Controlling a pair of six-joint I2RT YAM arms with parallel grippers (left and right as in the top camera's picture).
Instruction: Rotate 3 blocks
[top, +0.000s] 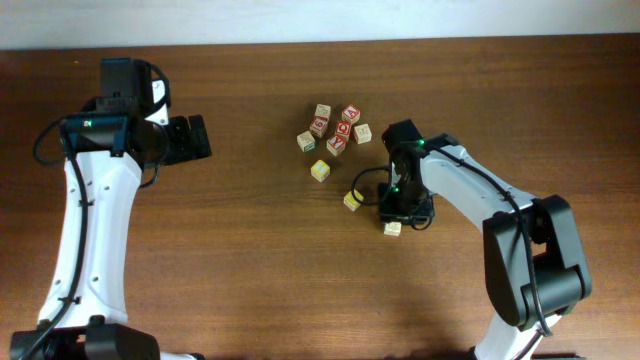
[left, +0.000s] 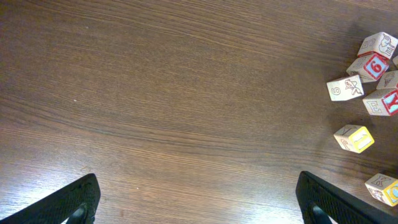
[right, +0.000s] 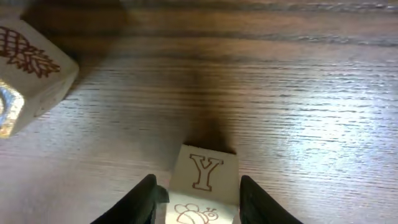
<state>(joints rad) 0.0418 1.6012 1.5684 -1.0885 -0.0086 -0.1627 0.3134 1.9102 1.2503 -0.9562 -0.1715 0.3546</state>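
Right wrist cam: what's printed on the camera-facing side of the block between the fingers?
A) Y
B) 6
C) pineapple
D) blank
A: in the right wrist view the pale block between the fingers of the right gripper shows an outlined Y. The pineapple is on the neighbouring block at upper left.

The bench (top: 250, 250) is dark brown wood, fine-grained, with a soft sheen where the light falls, the blocks (right: 205, 177) are pale matt wood with printed and painted faces, and the arms (top: 90, 230) have smooth white plastic shells and matt black jaws.
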